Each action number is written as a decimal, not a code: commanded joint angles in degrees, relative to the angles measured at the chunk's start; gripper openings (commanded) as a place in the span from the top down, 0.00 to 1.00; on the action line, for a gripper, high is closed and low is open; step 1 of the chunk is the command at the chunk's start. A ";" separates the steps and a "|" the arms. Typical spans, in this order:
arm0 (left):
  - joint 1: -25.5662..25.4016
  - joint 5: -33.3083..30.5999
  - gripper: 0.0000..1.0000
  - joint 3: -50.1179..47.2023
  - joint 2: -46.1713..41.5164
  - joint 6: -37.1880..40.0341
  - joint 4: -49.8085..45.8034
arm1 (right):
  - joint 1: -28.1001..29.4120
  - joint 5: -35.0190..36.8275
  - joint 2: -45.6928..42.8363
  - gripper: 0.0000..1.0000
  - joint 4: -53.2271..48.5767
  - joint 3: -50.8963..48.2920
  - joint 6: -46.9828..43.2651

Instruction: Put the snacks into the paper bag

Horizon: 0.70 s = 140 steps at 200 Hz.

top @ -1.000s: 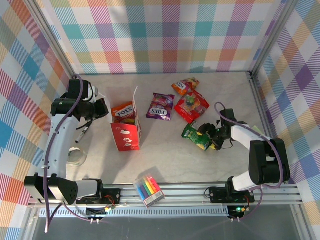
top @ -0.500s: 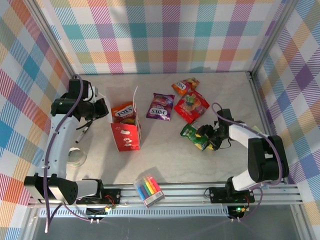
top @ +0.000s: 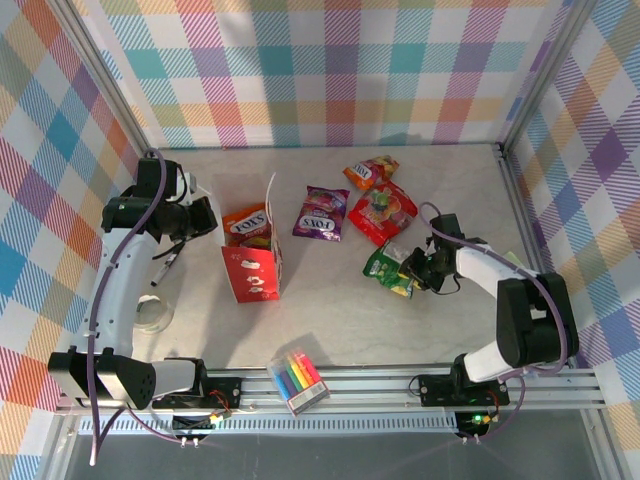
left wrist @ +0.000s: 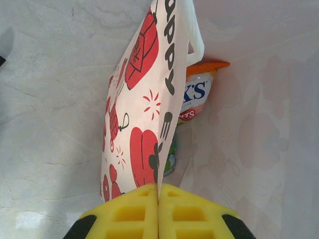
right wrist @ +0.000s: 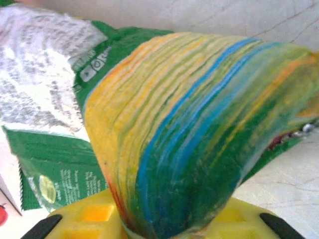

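Note:
The paper bag (top: 252,268) stands left of centre, and my left gripper (top: 207,217) is shut on its rim. In the left wrist view the bag's edge (left wrist: 149,99) is pinched between the yellow fingers (left wrist: 129,214) of that gripper (left wrist: 159,191). An orange snack packet (top: 246,226) sits inside the bag (left wrist: 197,94), with a greenish one below it (left wrist: 171,155). My right gripper (top: 416,267) is closing on a green packet (top: 388,268), which bulges over the jaws (right wrist: 199,119). Purple (top: 320,213), red (top: 383,210) and yellow-orange (top: 370,172) packets lie on the table.
A clear pack of coloured markers (top: 298,379) lies at the near edge. A roll of tape (top: 152,316) and a pen (top: 164,267) lie by the left arm. Metal rails border the table on the right (top: 512,200).
My right gripper has shifted a little left and away with the green packet in it. The left arm and the bag have stayed put.

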 commanded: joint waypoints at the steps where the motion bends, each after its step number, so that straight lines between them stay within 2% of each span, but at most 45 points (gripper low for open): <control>1: 0.62 0.21 0.96 0.64 0.64 0.88 -1.36 | 0.34 4.63 -2.73 0.75 -4.67 1.83 -2.69; 52: 0.59 0.29 0.96 0.59 0.47 0.88 -1.43 | 1.20 6.10 -8.27 0.91 -7.99 3.90 -3.74; 85: 0.61 0.34 0.96 0.67 0.38 0.96 -1.26 | 5.45 10.99 -9.87 0.94 -13.21 9.39 -5.85; 140: 0.62 0.47 0.95 0.05 0.40 1.04 -0.81 | 12.12 13.91 -11.53 0.99 -17.16 22.72 -6.51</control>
